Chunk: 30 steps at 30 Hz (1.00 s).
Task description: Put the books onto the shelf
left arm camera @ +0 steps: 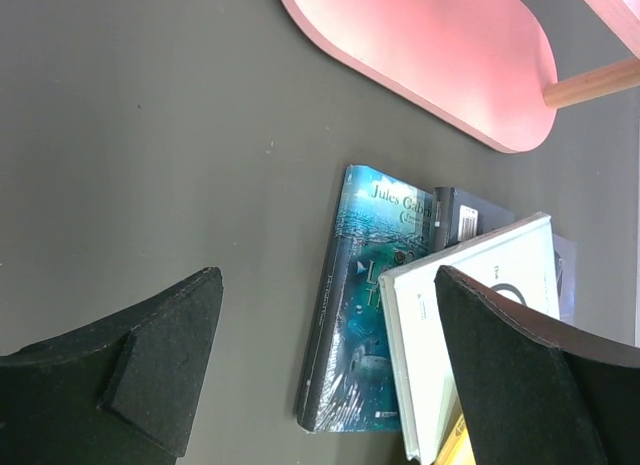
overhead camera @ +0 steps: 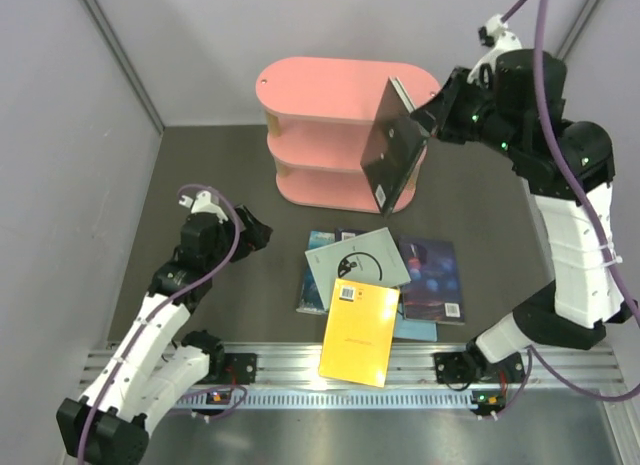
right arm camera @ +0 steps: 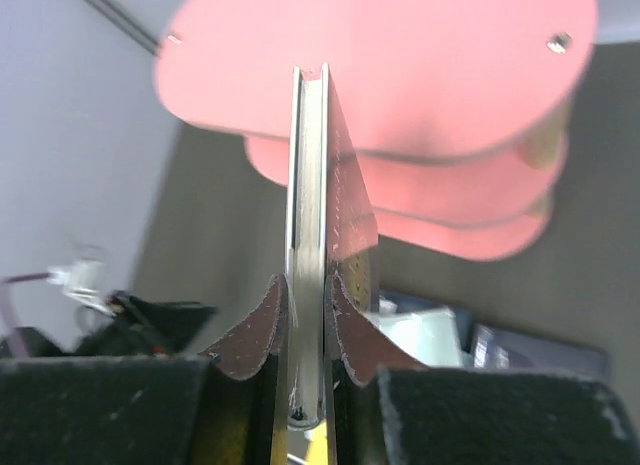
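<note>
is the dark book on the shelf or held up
Held up: the right gripper pinches the book near the shelf.

even bright light, soft shadows, right wrist background blurred

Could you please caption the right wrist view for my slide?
Right hand pinching a thin book edge-on, pink three-tier shelf behind.

A dark grey tabletop fills the floor of the cell, matte and lightly speckled in the left wrist view. Pale lilac-grey walls close it in on the left, at the back and on the right. Thin metal struts run along the two back corners, one at the left and one at the right. Along the near edge lies a ribbed aluminium rail, with a slotted strip just below it and a plain metal sheet nearest the camera.
</note>
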{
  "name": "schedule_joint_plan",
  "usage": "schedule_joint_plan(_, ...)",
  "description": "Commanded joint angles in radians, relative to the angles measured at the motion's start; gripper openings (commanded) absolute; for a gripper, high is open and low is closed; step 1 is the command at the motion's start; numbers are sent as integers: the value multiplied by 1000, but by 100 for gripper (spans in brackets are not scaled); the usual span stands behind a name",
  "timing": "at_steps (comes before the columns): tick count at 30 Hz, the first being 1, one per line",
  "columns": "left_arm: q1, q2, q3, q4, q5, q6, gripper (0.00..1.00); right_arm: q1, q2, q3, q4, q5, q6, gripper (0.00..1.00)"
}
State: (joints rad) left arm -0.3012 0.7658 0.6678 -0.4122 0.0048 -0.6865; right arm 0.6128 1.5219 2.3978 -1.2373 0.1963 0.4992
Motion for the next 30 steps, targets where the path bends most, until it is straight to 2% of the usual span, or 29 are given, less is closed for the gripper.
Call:
schedule_joint_plan(1,-25,15,39,59,-51,-1,92,-150,-25,52,343,-373,71,0)
schedule_joint_plan(3,-36,29,39,65,-57,-4,92,-221,-46,3,492,-446,169,0)
schedule_joint_plan(5,-59,43,42,66,-74,-4,92,-349,-58,-75,681,-562,317,0)
schedule_joint_plan(7,-87,52,50,67,-91,-2,92,-466,-49,-115,796,-645,425,0)
schedule_joint_plan(10,-125,69,62,67,-121,-4,92,-576,-8,-213,1048,-721,651,0)
schedule_joint_plan(11,-134,76,67,67,-135,-4,92,-593,7,-277,1190,-736,765,0)
schedule_joint_plan(14,-161,92,79,66,-150,1,92,-645,70,-374,1404,-755,928,0)
schedule_joint_plan(19,-190,119,87,67,-172,-1,93,-673,179,-417,1431,-810,900,0)
schedule_joint_plan(22,-219,141,84,76,-187,5,94,-679,94,-503,1182,-773,635,0)
schedule_joint_plan(23,-226,147,81,85,-187,16,94,-679,65,-534,953,-724,416,9)
schedule_joint_plan(25,-257,171,66,128,-183,22,95,-680,-52,-653,837,-553,275,39)
schedule_joint_plan(26,-268,182,59,144,-180,27,95,-686,-95,-824,832,-529,215,74)
schedule_joint_plan(27,-280,197,56,160,-178,28,95,-694,-158,-898,823,-514,197,98)
schedule_joint_plan(30,-326,277,65,197,-180,28,96,-684,-236,-1136,786,-509,134,100)
